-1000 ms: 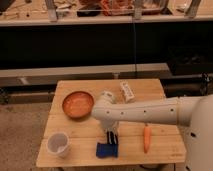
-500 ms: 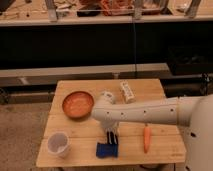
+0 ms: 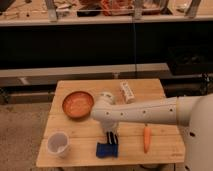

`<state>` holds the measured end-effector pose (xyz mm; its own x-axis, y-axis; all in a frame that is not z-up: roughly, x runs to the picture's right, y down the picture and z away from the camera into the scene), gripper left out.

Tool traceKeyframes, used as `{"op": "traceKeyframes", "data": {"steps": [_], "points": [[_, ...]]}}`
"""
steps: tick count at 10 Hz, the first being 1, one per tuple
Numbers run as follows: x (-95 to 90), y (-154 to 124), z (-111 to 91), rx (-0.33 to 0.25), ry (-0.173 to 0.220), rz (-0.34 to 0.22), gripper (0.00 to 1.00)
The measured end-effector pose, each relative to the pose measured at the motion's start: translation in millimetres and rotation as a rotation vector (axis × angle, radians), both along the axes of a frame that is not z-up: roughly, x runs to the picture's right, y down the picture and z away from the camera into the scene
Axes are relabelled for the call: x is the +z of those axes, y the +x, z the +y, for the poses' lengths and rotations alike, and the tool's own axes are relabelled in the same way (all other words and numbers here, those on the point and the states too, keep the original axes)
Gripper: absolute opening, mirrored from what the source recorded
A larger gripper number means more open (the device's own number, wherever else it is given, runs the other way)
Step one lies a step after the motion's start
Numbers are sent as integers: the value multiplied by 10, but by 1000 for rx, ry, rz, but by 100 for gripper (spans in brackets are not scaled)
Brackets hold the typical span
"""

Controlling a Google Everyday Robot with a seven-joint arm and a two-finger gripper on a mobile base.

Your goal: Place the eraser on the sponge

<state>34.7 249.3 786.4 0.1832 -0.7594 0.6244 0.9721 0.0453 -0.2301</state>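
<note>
At the gripper: pointing straight down off the end of the white arm, near the front edge of the table; clamped or loose, cannot tell. Directly beneath, touching or barely above: the sponge, flat, long side running left to right. Of the eraser, no clear sight; only a dark sliver at the gripper's tip, over the sponge's far edge, long axis unreadable. Nowhere else on the boards. Fits letting go at the sponge. Farther out: carrot right, cup left, bowl behind.
</note>
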Motion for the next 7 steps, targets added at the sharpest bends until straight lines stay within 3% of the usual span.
{"op": "traceKeyframes", "data": {"steps": [2, 3, 7], "points": [[2, -4, -1, -5, 1, -3, 59], [4, -5, -1, -8, 1, -4, 59], [7, -7, 1, -18, 3, -9, 45]]}}
